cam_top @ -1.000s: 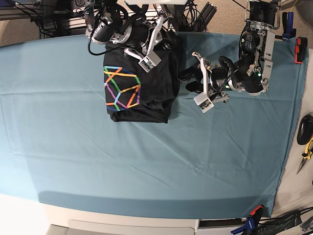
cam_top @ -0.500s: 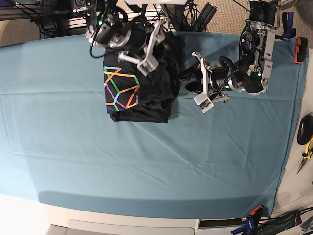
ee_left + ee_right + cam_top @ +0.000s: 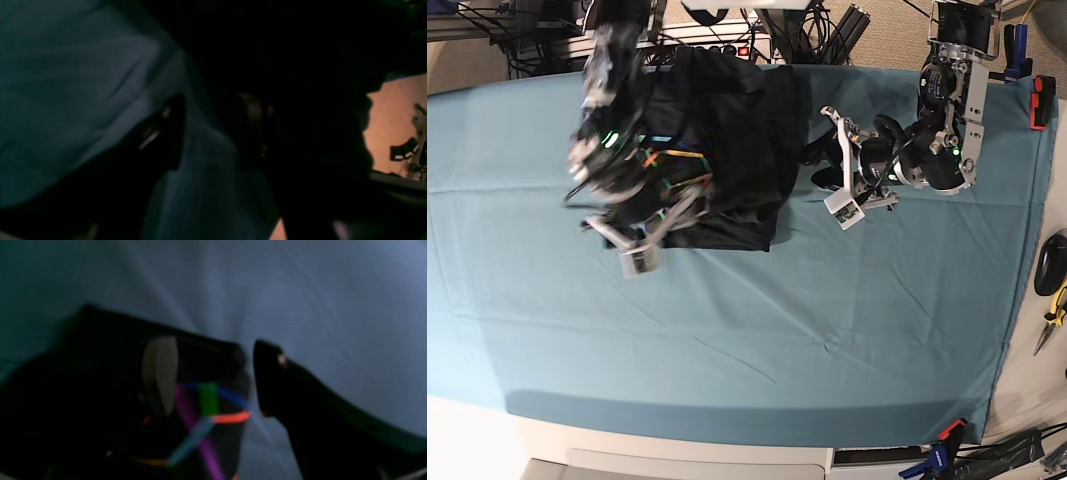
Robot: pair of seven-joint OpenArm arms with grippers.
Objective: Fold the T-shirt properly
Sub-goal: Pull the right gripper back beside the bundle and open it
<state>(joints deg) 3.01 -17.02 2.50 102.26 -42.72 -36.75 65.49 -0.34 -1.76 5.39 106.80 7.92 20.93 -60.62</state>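
Over the shirt's near-left corner I see my right gripper (image 3: 649, 235) with its jaws spread, grasping nothing; in the wrist view the print's coloured lines show between the two fingers (image 3: 160, 373). The shirt (image 3: 737, 140) lies folded, a dark block on the teal sheet (image 3: 827, 330) toward the far edge. My left gripper (image 3: 845, 170) hangs just beside the shirt's other side, jaws parted and empty, over bare sheet.
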